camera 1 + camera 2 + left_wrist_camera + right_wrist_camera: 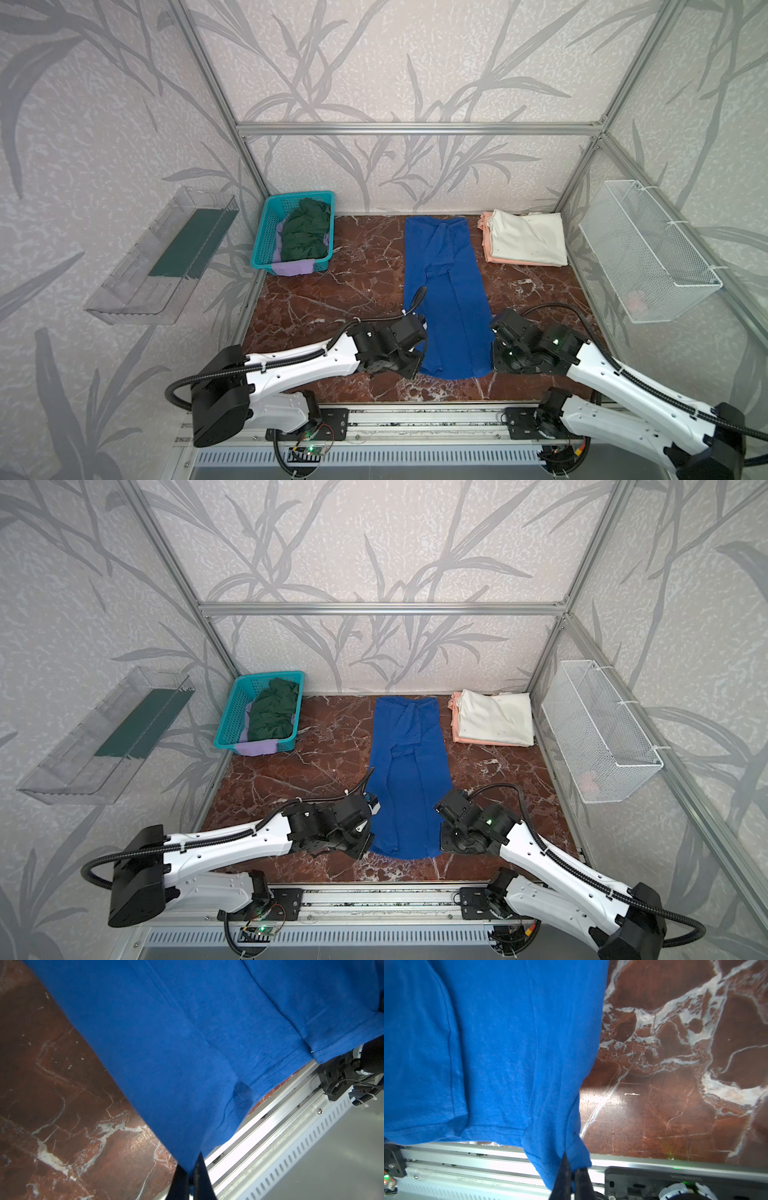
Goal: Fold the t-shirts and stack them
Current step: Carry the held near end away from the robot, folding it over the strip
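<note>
A royal blue t-shirt (446,291) lies in a long narrow strip down the middle of the marble table (332,299), sides folded in. My left gripper (192,1167) is shut on its near left hem corner (419,363). My right gripper (572,1167) is shut on the near right hem corner (491,363). Both corners are lifted slightly off the table. At the back right, a folded cream-white t-shirt (530,241) rests on a folded peach one (488,249). A dark green t-shirt (305,235) and a lavender one (291,268) sit crumpled in the teal basket (266,232).
A clear plastic shelf (162,257) hangs on the left wall and a white wire basket (648,249) on the right wall. An aluminium rail (415,419) runs along the table's front edge, carrying both arm bases.
</note>
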You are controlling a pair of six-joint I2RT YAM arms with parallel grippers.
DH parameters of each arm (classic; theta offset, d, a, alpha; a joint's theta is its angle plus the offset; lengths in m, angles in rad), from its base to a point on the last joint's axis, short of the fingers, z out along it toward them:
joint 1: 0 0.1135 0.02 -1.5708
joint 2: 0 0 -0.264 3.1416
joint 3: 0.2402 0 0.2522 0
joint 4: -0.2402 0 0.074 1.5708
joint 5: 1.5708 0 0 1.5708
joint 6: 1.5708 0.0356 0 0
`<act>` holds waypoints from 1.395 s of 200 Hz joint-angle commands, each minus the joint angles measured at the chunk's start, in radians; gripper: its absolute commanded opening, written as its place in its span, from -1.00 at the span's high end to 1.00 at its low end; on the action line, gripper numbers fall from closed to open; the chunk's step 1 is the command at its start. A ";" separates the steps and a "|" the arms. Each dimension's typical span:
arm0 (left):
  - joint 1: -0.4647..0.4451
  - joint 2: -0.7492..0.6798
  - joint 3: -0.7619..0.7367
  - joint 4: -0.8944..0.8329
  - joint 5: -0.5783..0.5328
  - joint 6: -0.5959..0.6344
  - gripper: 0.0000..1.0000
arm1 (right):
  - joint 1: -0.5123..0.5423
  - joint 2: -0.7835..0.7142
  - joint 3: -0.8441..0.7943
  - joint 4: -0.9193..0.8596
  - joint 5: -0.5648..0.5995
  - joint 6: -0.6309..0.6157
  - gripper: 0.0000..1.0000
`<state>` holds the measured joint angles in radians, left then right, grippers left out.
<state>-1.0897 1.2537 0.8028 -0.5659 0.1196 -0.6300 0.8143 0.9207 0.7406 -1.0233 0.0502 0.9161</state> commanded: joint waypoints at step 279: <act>0.548 0.650 0.723 -0.042 0.036 0.199 1.00 | -0.521 0.870 0.696 0.154 -0.164 -0.431 1.00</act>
<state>-0.5713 1.8561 1.4544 -0.5743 0.1131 -0.4458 0.3138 1.6909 1.3224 -0.7918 -0.0513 0.5217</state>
